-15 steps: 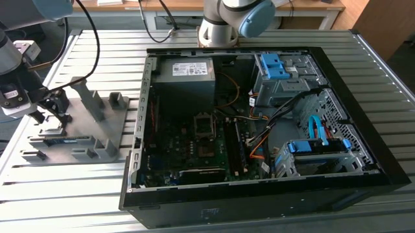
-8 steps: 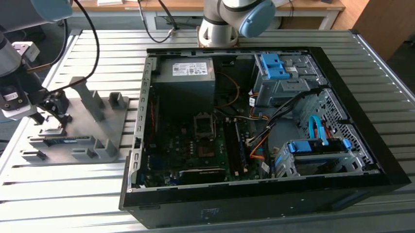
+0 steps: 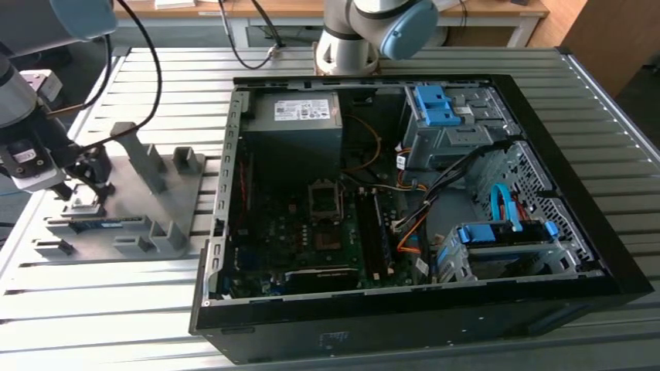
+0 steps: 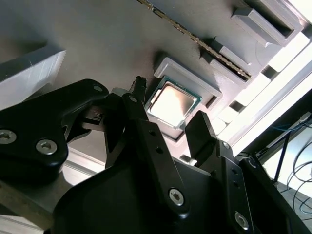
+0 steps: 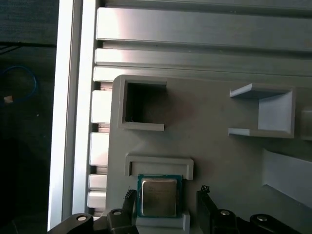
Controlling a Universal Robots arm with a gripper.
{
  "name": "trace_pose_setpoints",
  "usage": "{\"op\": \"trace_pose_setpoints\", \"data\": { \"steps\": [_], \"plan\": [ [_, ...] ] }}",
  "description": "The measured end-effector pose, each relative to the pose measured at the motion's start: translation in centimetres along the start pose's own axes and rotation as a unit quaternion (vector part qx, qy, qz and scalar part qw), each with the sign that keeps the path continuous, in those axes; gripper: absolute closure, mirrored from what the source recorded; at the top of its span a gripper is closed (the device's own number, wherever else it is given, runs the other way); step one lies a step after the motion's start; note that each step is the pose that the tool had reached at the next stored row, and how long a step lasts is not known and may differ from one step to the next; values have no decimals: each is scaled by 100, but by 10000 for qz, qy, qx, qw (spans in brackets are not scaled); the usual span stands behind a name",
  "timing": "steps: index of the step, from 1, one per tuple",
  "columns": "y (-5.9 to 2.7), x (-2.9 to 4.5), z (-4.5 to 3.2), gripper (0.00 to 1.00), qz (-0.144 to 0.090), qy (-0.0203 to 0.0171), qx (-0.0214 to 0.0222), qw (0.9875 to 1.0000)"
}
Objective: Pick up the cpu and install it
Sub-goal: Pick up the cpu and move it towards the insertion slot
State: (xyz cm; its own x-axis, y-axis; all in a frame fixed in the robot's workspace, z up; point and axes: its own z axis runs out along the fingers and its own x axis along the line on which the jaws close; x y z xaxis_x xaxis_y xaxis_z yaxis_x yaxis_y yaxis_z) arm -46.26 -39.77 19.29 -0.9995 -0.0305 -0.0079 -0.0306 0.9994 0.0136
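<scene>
One cpu [image 5: 157,196] between parted gripper [image 5: 166,194] fingers [image 5: 208,207]

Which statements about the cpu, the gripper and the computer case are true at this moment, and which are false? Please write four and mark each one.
1. The cpu lies in a pocket of the grey fixture plate, outside the computer case. True.
2. The gripper is shut on the cpu. False: it is open, with its fingers on either side of the cpu and a gap showing on each side in the first wrist view.
3. The computer case lies open, so its inside can be seen. True.
4. The grey fixture plate lies at the exterior view's right of the computer case. False: it lies at the exterior view's left.
</scene>
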Motion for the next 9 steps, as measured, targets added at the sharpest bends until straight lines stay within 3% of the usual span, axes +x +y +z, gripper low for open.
{"op": "trace_pose_setpoints", "data": {
  "steps": [9],
  "plan": [
    [-1, 26, 69, 40, 0, -1, -8, 10000]
  ]
}}
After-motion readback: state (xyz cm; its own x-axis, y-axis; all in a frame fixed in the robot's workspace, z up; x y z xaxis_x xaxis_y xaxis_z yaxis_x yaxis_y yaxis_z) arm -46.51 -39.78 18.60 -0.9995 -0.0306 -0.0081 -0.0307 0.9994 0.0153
